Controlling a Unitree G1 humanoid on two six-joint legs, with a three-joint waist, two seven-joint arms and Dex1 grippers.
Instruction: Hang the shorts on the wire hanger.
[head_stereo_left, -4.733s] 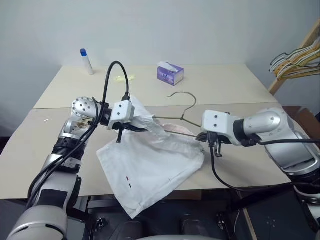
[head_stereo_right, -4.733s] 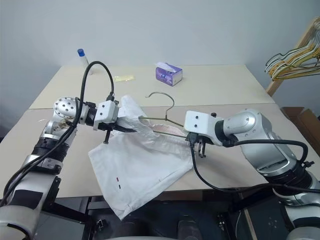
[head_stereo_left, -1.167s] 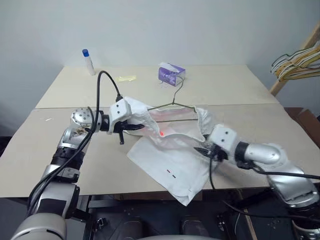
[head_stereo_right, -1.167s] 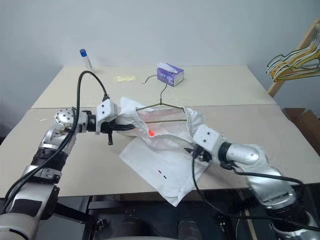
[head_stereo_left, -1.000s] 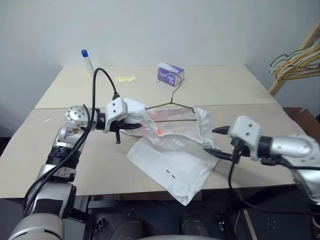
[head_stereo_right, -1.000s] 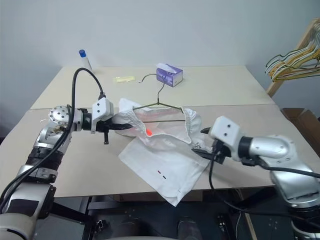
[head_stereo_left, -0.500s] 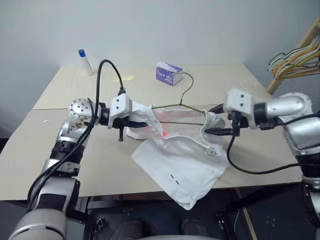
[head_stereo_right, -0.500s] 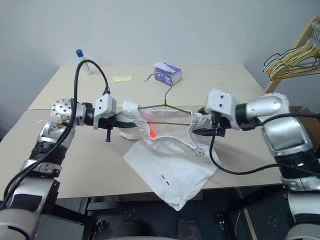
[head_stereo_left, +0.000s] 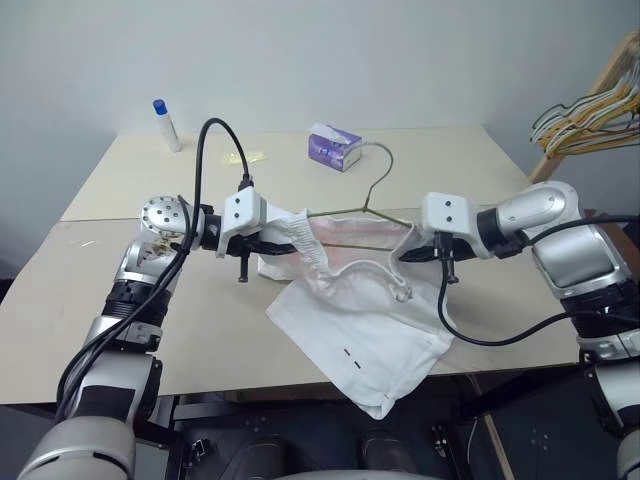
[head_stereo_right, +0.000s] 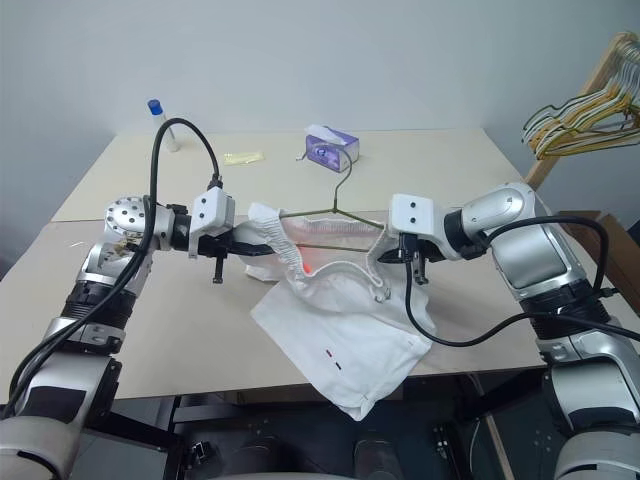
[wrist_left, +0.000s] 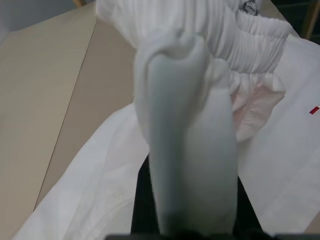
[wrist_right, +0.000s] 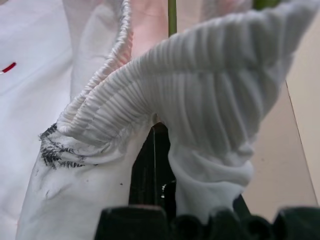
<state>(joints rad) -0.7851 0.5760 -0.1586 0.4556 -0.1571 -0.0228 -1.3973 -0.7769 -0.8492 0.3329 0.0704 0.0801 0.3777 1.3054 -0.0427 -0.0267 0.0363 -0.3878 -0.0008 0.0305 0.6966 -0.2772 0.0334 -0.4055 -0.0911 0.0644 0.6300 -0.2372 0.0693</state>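
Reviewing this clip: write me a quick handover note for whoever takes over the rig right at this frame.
Left gripper: shut on the shorts' waistband at one end.
Right gripper: shut on the waistband at the other end.
Wire hanger: raised over the table between the grippers, its body inside the stretched waistband, hook up near the purple tissue box.
Done: waistband spread over the hanger.
Left: settle the waistband evenly on the hanger, then let go.
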